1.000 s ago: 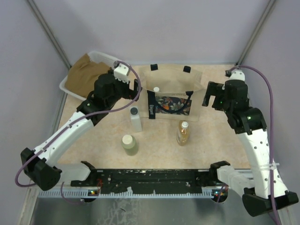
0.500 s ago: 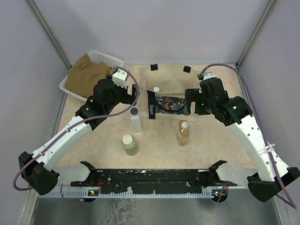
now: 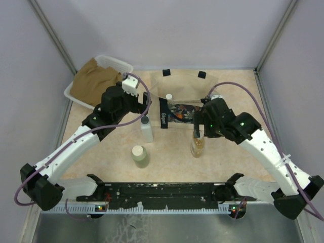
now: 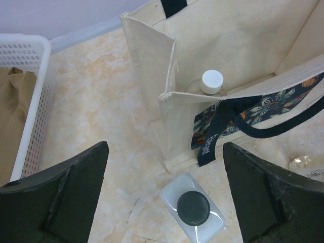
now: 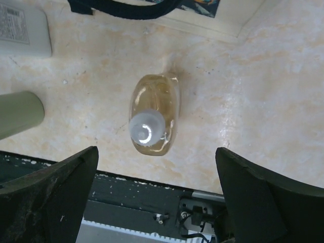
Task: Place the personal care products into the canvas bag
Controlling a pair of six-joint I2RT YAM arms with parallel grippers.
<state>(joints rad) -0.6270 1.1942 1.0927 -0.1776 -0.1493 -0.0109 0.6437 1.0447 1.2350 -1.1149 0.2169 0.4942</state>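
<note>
The counter (image 3: 172, 164) carries the whole job, and at its far side the canvas bag (image 3: 185, 90) stands open with its floral panel facing the arms. A white plastic basket (image 3: 117, 63) of brown cloth (image 3: 92, 79) sits off to the bag's left and takes no part in the task. The left arm (image 3: 76, 144) reaches to the bag's left corner, where the left jaws stand wide and hold nothing. They hang above the bag's edge and the white bottle. The right arm (image 3: 263, 149) leans in from the other side. The right jaws are equally wide and hang empty over the amber bottle (image 5: 152, 119), one finger on either side of it in the wrist view and neither touching it. As for progress, one product looks done: a clear bottle (image 4: 212, 81) is inside the bag, with only its pale cap and shoulder showing above the front wall. Three are left on the counter. The pale green bottle (image 3: 139, 156) is nearest the arms, the white bottle (image 3: 147, 130) with the black cap is just in front of the bag's left corner, and the amber one is to the right. By my reckoning the task is about a quarter done, and the amber bottle is the likely next pick.
</note>
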